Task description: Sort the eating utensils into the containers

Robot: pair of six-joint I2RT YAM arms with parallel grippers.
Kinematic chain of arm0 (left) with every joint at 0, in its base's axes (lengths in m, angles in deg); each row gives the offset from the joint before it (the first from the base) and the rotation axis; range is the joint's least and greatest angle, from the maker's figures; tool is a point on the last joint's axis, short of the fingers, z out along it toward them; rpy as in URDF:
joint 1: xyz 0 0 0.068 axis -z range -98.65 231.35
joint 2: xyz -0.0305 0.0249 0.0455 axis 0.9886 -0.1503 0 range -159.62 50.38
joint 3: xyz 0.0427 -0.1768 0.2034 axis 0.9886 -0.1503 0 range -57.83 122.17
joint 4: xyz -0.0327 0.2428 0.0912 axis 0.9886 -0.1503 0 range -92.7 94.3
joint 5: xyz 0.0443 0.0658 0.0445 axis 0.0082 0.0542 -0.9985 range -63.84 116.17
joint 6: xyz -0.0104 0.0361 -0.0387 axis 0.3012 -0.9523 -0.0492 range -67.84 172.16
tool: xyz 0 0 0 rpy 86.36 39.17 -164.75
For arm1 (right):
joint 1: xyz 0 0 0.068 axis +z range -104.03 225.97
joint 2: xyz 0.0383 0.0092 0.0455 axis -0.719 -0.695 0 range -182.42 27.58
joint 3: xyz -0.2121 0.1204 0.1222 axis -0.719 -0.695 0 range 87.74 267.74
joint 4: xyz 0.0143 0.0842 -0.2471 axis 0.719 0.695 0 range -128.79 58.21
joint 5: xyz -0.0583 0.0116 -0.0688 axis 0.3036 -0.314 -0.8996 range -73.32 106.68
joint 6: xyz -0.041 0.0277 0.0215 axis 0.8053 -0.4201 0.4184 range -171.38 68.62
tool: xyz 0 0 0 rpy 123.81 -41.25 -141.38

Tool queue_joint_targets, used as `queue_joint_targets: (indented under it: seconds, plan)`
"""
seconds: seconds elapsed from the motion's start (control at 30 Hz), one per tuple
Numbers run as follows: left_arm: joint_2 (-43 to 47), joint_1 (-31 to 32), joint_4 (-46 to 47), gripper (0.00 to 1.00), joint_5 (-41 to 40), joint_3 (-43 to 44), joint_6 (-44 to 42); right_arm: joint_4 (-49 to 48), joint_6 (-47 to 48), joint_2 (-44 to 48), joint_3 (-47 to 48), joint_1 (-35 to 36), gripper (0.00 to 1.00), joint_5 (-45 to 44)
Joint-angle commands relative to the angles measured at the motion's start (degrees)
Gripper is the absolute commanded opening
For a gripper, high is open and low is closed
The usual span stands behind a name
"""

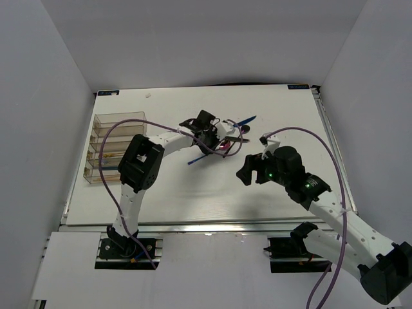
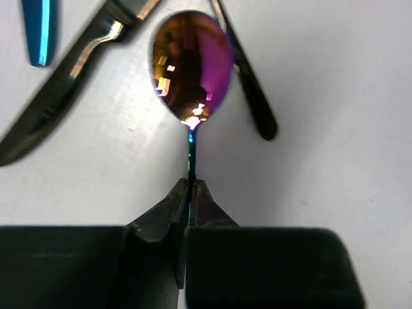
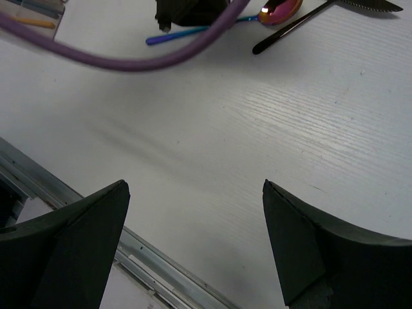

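Pinching the thin neck of the iridescent rainbow metal spoon (image 2: 192,64) just below its purple-gold bowl, the left gripper (image 2: 191,187) has both black jaws pressed together on the metal with no gap showing, in the lower centre of the left wrist view. The spoon sits in the upper middle of the overhead frame, its long blue-tinted handle trailing down and left past the gripper. Whether the bowl is clear of the white table (image 1: 193,199) cannot be told. Around it lies the unsorted pile: a black metal table knife (image 2: 58,109) slanting across the upper left of the wrist view, the tip of a bright blue knife (image 2: 37,29) in the top left corner, and a slim dark utensil handle (image 2: 251,90) just right of the bowl, not visibly touching it. The clear brownish plastic organiser (image 1: 112,148), split into narrow parallel compartments, stands at the left edge of the table in the overhead frame, well apart from the pile, with thin orange pieces showing inside. The right gripper (image 3: 193,193) hangs over the table at the right centre of the overhead frame, jaws spread wide and holding nothing. The step in hand looks to be the pick-up of the spoon. The next move would call for lifting it free of its neighbours without dragging the dark handle along, then carrying it left and lining its length up with one compartment before letting go
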Motion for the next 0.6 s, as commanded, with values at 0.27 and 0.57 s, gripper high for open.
queue_joint_targets:
  seconds: [0.27,0.57]
  plan:
    - [13.4,3.7,2.3,0.00,-12.7,-13.6,11.2,-0.4,-0.1,5.0,-1.1,0.0,0.88,0.2]
    - [22.5,-1.4,6.0,0.00,-22.3,-13.6,24.0,0.7,-0.3,6.7,-1.4,0.0,0.88,-0.6]
